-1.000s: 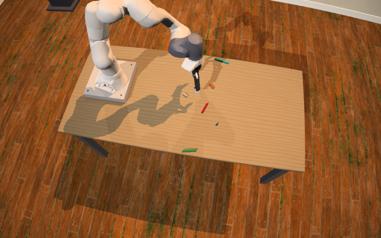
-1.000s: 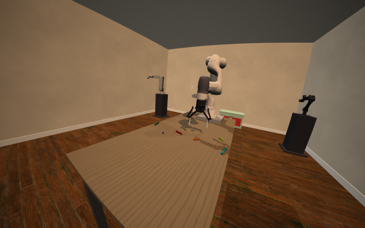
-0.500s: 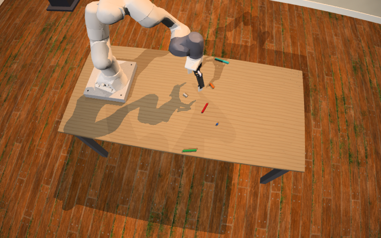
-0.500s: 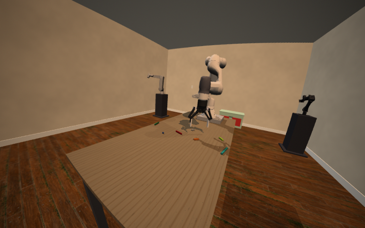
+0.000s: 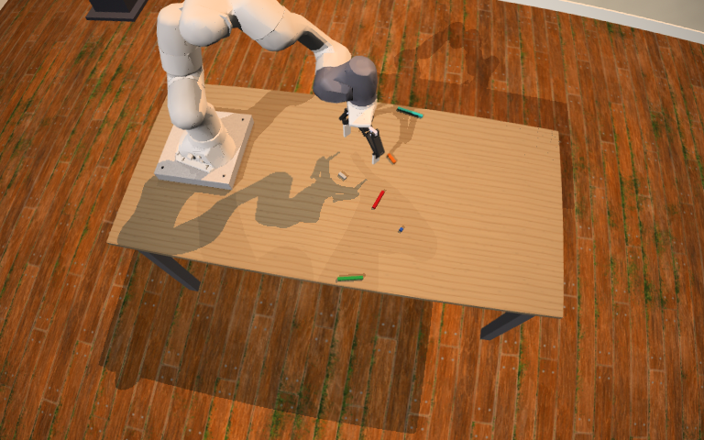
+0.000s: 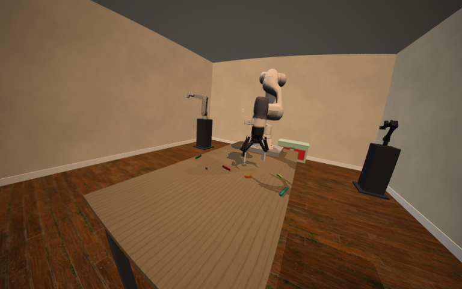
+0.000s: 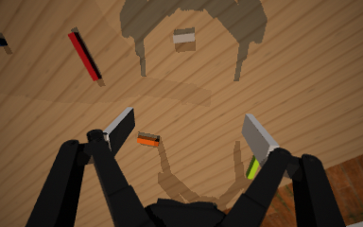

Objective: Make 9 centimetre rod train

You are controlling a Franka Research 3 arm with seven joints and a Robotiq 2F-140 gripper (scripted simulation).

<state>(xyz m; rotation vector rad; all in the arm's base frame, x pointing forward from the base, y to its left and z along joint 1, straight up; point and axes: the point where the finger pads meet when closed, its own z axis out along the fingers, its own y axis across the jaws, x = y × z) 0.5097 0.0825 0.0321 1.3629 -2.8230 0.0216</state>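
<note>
Between the open, unfilled jaws and the counter, nothing is gripped; the likely light, stiff orange rod, left of the lime rod in the exterior view, is best pinched mid-length across 2 long sides.

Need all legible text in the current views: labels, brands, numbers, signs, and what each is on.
None that can be read.
Arm: no brand or number legible.
Gripper: no lettering legible.
Rods: no markings legible; they show as plain colours, small in the top and exterior views.
Walls and green-and-red box: no sign legible.
</note>
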